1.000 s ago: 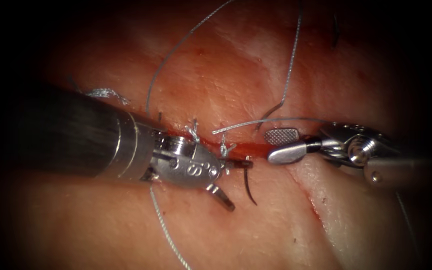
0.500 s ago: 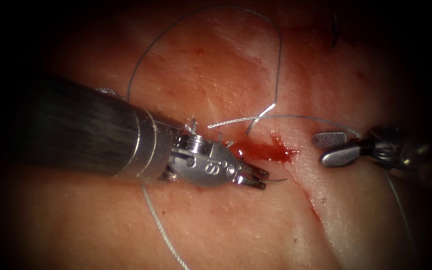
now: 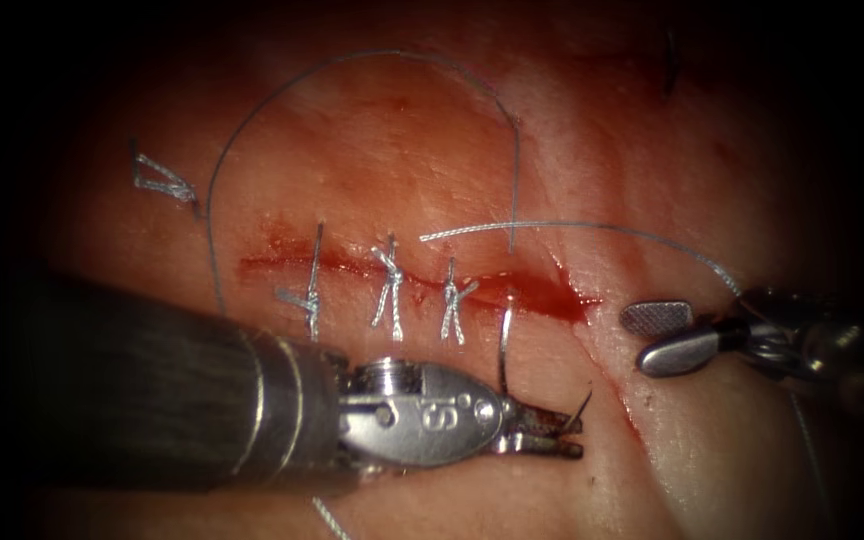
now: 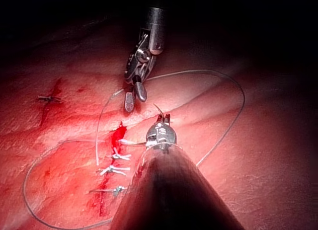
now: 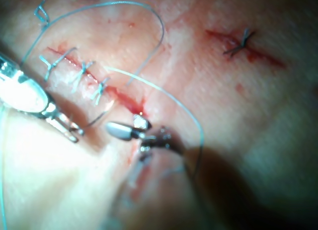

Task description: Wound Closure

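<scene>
My left tool [image 3: 552,438] lies in front of the cut [image 3: 542,297], near its right end, with its jaws shut on the needle [image 3: 582,405]. The needle is still partly in the tissue [image 3: 402,150], and only a short dark curve of it sticks up past the jaws. The needle's body runs from the cut's near edge down to those jaws, and a long loop [image 3: 352,60] of thread arcs over the far tissue. My right tool [image 3: 664,335] rests open at the cut's right end, holding nothing. The left wrist view has the left jaws [image 4: 163,119] with the right tool [image 4: 135,93] beyond them.
Three knotted stitches [image 3: 389,288] close the cut's left part, and red fluid pools at its open right end. A cut end of thread [image 3: 162,182] lies at the far left. A second stitched cut [image 5: 241,41] lies further off. A pale groove [image 3: 622,410] runs down the right.
My left tool shut on the needle, drew it partway out of the near edge and moved forward and down. My right tool backed off to the right, still open.
</scene>
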Robot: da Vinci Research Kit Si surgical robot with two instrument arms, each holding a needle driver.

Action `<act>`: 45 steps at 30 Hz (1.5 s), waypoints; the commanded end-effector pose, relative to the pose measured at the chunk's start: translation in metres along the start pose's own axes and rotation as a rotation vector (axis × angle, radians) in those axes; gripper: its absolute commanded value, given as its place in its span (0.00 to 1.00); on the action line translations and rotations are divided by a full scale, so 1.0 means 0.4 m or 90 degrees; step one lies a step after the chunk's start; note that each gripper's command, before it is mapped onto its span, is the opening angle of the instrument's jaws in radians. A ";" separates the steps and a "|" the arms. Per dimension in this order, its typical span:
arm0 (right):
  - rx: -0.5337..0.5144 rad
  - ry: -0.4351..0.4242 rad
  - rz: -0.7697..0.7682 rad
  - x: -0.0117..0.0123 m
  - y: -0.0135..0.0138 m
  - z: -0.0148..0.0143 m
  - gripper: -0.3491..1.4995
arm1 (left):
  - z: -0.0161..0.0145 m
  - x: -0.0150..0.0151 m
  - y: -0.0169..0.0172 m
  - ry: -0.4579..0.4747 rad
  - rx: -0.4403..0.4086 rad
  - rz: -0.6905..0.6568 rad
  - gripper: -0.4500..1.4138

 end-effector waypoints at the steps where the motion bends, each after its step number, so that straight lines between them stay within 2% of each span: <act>1: 0.005 -0.005 0.000 -0.0011 0.0011 0.0023 0.87 | 0.0017 -0.0004 0.0006 0.001 -0.007 -0.006 0.00; 6: 0.013 -0.011 0.011 -0.0019 0.0000 0.0028 0.83 | -0.0012 0.0035 0.0044 0.012 -0.042 -0.016 0.00; 7: 0.018 -0.009 0.041 -0.0020 -0.0003 0.0028 0.78 | -0.0029 0.0057 0.0045 0.015 -0.047 0.000 0.00; 13: 0.023 -0.005 0.105 -0.0001 -0.0028 0.0034 0.75 | -0.0096 0.0142 0.0001 0.029 0.008 0.128 0.00; 18: 0.023 -0.003 0.115 0.0029 -0.0038 0.0033 0.74 | -0.0138 0.0211 -0.0078 0.028 0.066 0.230 0.00; 26: 0.014 0.012 0.148 0.0086 -0.0039 0.0025 0.72 | -0.0205 0.0291 -0.0164 0.034 0.134 0.293 0.00; 28: 0.013 0.014 0.154 0.0097 -0.0037 0.0024 0.72 | -0.0201 0.0288 -0.0160 0.031 0.145 0.300 0.00; 37: 0.006 0.027 0.224 0.0132 -0.0014 0.0062 0.72 | -0.0120 0.0163 -0.0090 0.035 0.125 0.342 0.00; 40: 0.007 0.037 0.243 0.0137 -0.0009 0.0102 0.72 | -0.0097 0.0128 -0.0074 0.034 0.122 0.374 0.00; 45: 0.015 0.028 0.238 0.0118 -0.0010 0.0168 0.72 | -0.0080 0.0116 -0.0065 0.031 0.127 0.404 0.00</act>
